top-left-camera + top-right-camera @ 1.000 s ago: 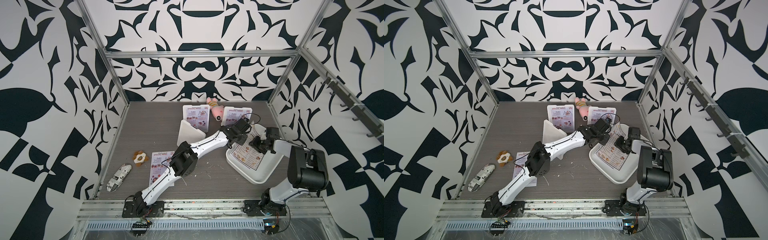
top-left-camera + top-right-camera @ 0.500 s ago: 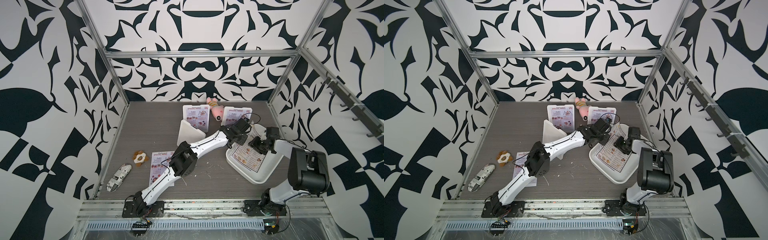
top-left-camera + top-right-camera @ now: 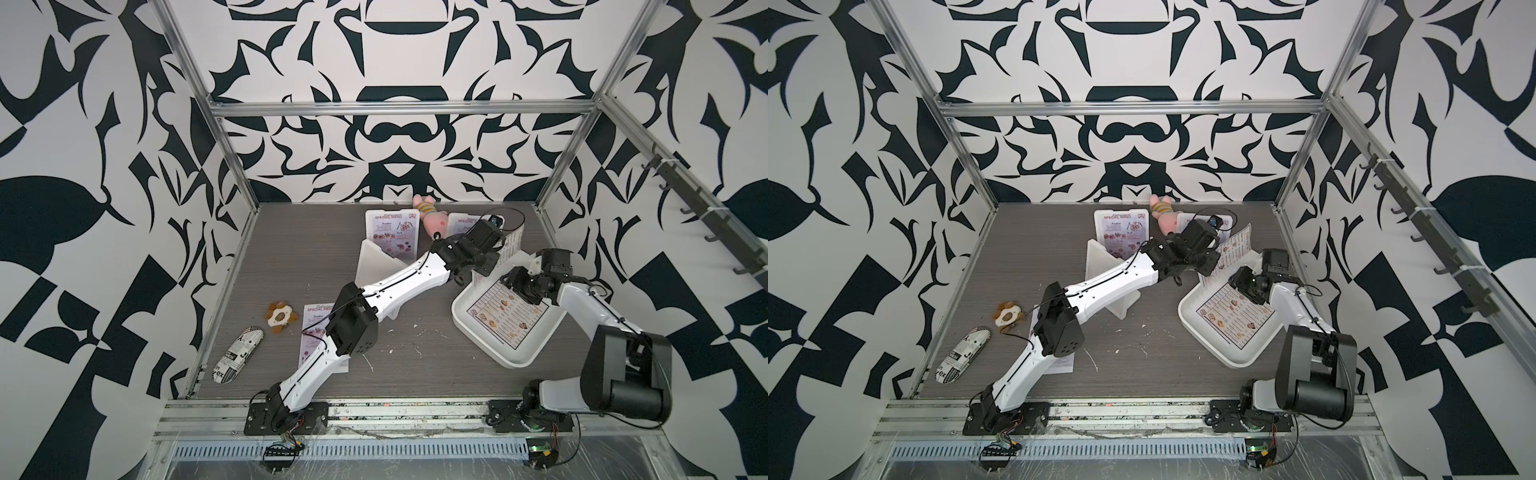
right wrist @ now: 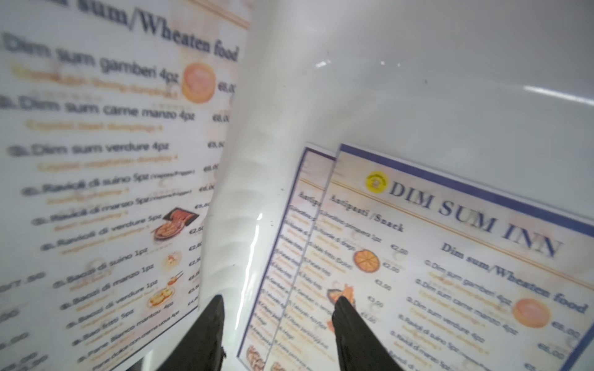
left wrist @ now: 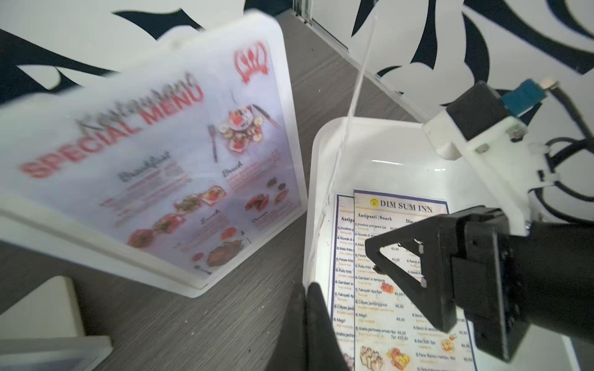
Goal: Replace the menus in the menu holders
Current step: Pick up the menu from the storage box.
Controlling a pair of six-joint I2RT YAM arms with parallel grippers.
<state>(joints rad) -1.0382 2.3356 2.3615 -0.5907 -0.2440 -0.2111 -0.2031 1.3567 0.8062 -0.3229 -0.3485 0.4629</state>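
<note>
Here, left hand [image 5: 304,290] tight on standing menu [image 3: 510,248] edge; right hand [image 4: 278,305] apart inside tray [image 5: 379,141] rim.

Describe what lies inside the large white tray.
In the tray, an upper menu headed DIM SUM INN lies flat on a lower menu, slightly offset. Only an edge strip of the lower one shows; the rest is covered. Anything beneath them cannot be seen.
</note>
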